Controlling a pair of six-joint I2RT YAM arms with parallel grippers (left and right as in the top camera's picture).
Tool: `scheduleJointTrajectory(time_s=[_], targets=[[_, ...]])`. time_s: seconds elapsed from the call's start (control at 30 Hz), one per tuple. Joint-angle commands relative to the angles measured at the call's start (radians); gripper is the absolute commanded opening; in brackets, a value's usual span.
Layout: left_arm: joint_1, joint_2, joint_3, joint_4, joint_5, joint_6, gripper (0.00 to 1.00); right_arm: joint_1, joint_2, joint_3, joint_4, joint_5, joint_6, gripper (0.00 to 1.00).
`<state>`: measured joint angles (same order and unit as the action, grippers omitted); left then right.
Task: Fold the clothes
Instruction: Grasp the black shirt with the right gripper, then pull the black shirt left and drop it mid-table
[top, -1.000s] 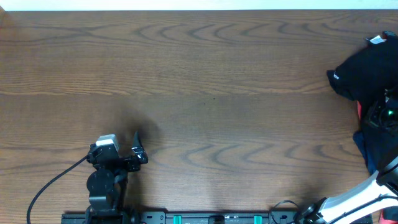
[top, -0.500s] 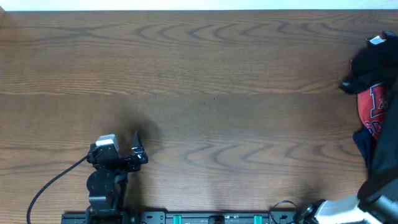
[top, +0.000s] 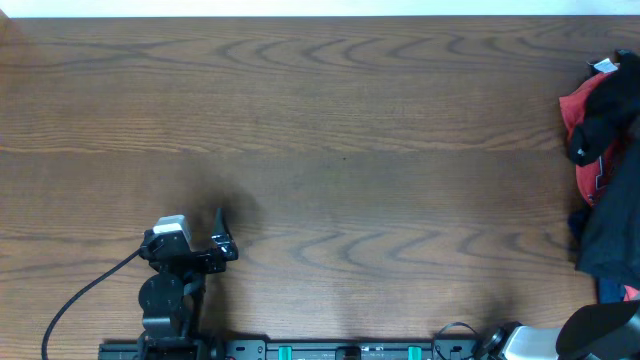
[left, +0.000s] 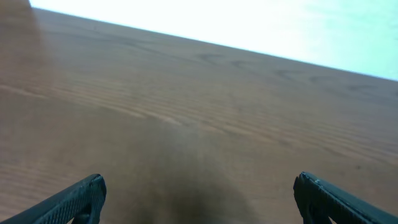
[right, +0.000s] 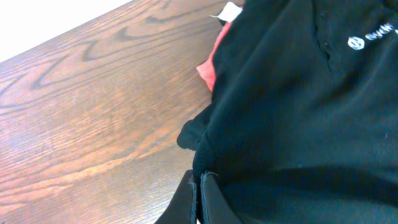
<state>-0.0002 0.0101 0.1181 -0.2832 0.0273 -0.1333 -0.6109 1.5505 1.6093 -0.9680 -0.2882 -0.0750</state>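
Because the right fingers (right: 208, 202) are pinched shut on a fold of the black T-shirt (right: 298, 118), it sits bunched at the right edge of the worktop (top: 330, 130) over a red shirt (top: 576, 102), likely for pulling clear to spread; the left fingers (left: 81, 196) rest wide open, empty.

The black T-shirt (right: 298, 118) is soft, limp and crumpled, not spread flat, with small white lettering (right: 373, 36) printed on its front. It hangs down from the right gripper (right: 199, 182), whose fingers are pressed together on a bunched fold of its edge. From there it spreads ahead and to the right of them. A small lump of fabric bulges just ahead and left of the fingertips. From overhead, the shirt drapes in a dark band away from that gripper, ending in a bunched heap farthest from it.
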Motion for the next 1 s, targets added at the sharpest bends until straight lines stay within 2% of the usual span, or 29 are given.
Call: scheduleJointTrajectory(time_s=[0.0, 0.23, 0.27, 0.33, 0.37, 0.4, 0.6, 0.77, 0.97], targets=[[0.005, -0.005, -0.014, 0.009, 0.033, 0.005, 0.98, 0.037, -0.023, 0.016, 0.003, -0.031, 0.014, 0.01], [0.004, -0.005, -0.014, 0.045, 0.047, -0.002, 0.97, 0.098, -0.023, 0.016, -0.006, -0.031, 0.008, 0.01], [0.004, -0.005, -0.013, 0.063, 0.049, -0.002, 0.88, 0.113, -0.023, 0.016, -0.012, -0.03, -0.003, 0.01], [0.005, -0.005, -0.003, 0.104, 0.051, -0.002, 0.64, 0.157, -0.023, 0.016, -0.024, -0.023, -0.031, 0.01], [0.005, -0.005, 0.005, 0.12, 0.051, -0.002, 0.33, 0.18, -0.023, 0.016, -0.028, -0.011, -0.032, 0.01], [0.005, -0.005, 0.016, 0.13, 0.051, -0.002, 0.2, 0.209, -0.023, 0.017, -0.033, 0.001, -0.035, 0.01], [0.005, -0.005, 0.12, 0.146, 0.051, -0.002, 0.19, 0.412, -0.032, 0.04, -0.045, 0.024, -0.061, 0.01], [0.005, -0.005, 0.203, 0.145, 0.051, -0.002, 0.19, 0.647, -0.037, 0.103, -0.044, 0.084, -0.061, 0.01], [0.005, -0.005, 0.214, 0.12, 0.049, -0.002, 0.19, 0.949, -0.037, 0.16, -0.013, 0.142, -0.061, 0.01]])
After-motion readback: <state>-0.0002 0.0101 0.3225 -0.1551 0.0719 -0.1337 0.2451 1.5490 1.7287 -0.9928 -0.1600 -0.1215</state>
